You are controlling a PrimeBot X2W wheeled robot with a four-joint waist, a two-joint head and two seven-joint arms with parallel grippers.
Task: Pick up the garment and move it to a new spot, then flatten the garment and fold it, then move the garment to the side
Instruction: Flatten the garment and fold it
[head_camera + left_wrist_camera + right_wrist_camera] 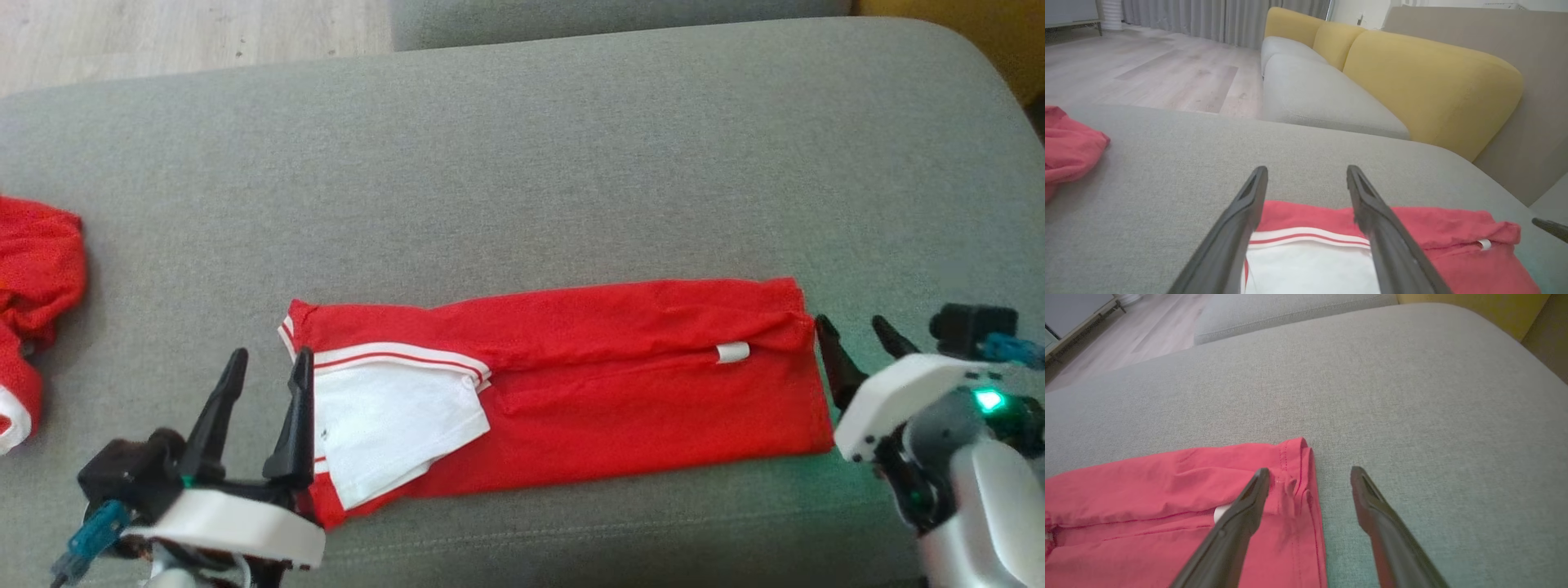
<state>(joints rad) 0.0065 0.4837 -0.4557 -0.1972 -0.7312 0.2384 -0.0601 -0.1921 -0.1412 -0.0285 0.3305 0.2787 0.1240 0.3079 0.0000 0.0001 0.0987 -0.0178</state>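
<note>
Red garment (612, 392) folded into a long band on the grey cushion (522, 163), laid left to right, near the front edge. White panel (392, 425) with red-and-white striped trim at the band's left end. Small white tag (732, 352) near the right end, on the fold line. Mostly flat, a few shallow creases along the upper layer.

Left gripper (271, 355) at the garment's left end, fingers pointing away from the robot, spread wide, nothing pinched between. Inner finger overlapping the white panel's edge in the head view; no contact with cloth. From the left wrist, same gripper (1307, 169) over the striped trim, garment (1453, 228) stretching off to the right, tag (1484, 244) visible.

Right gripper (850, 322) just beside the garment's right end, likewise wide open and empty. From the right wrist, that gripper (1310, 471): one finger above the hemmed corner of the garment (1147, 498), the other above bare cushion (1412, 396). Hovering, not touching. Green light (989, 400) lit on the right wrist housing.

Second red garment (37, 269), crumpled, at the cushion's far left, well apart from the folded one. Beyond the cushion: pale wood floor (1147, 69), grey sofa seat (1310, 90) with yellow backrest (1433, 81), grey curtains (1208, 16).
</note>
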